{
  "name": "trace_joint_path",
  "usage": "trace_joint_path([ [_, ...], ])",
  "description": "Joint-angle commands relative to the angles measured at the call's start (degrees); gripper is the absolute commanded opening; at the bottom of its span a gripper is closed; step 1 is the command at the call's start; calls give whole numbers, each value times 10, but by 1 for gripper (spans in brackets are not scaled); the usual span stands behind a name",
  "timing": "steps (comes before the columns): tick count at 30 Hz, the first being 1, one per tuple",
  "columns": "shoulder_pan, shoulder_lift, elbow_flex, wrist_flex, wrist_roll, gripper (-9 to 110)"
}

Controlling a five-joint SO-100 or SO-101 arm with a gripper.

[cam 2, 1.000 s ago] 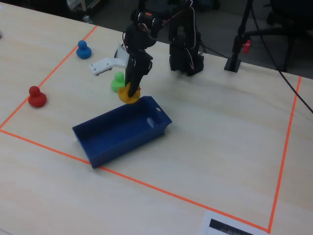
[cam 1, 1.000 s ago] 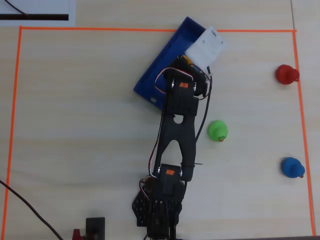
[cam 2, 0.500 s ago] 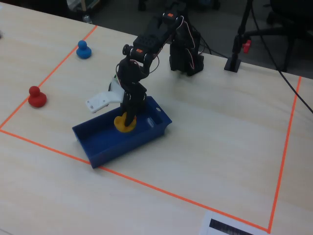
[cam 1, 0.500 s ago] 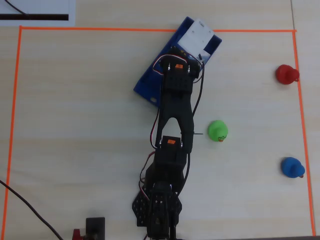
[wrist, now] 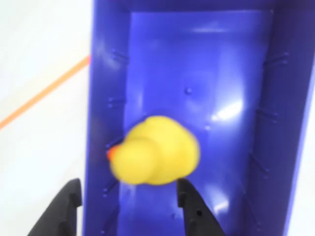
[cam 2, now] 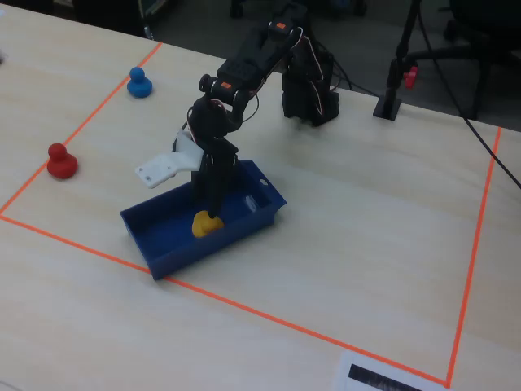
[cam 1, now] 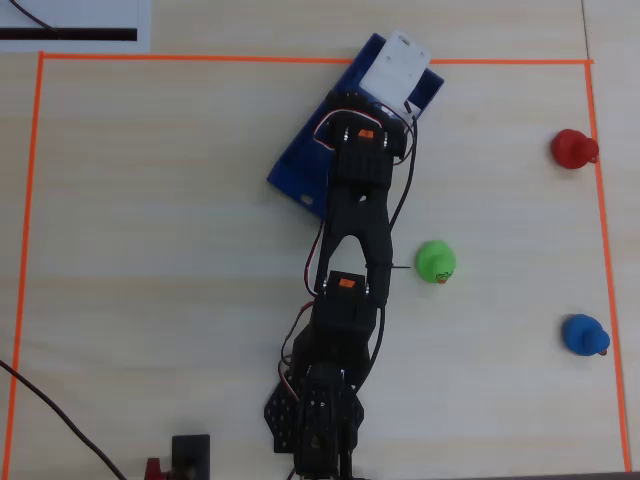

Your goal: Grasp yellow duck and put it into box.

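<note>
Tool [wrist: 129,196] spread wide, gripping nothing. Yellow duck [wrist: 153,150] just ahead of the fingertips in the wrist view, blurred, inside the box [wrist: 236,73] near its left wall. Straight back and up to clear; probably only withdrawal left.

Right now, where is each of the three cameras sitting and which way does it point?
Overhead view: above the table, looking straight down; the whole arm stretches up-frame over the box.
Wrist view: on the arm, looking down into the box; both fingertips of the gripper show, open, apart from the yellow duck.
Fixed view: beyond the table's far side, facing the arm's base.
Overhead and fixed share the red duck.
</note>
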Motion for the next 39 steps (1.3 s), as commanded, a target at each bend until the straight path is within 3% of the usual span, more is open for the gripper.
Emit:
trace_joint_path([
  [1,9,73,-33,16,17,21],
  [6,2,243,42,17,38,0],
  [12,-50,555,344,-16,1,0],
  [22,-114,896,799,97,-120,0],
  [29,-148,1049,942,135,-143,0],
  [39,-152,1165,1005,225,-139,0],
])
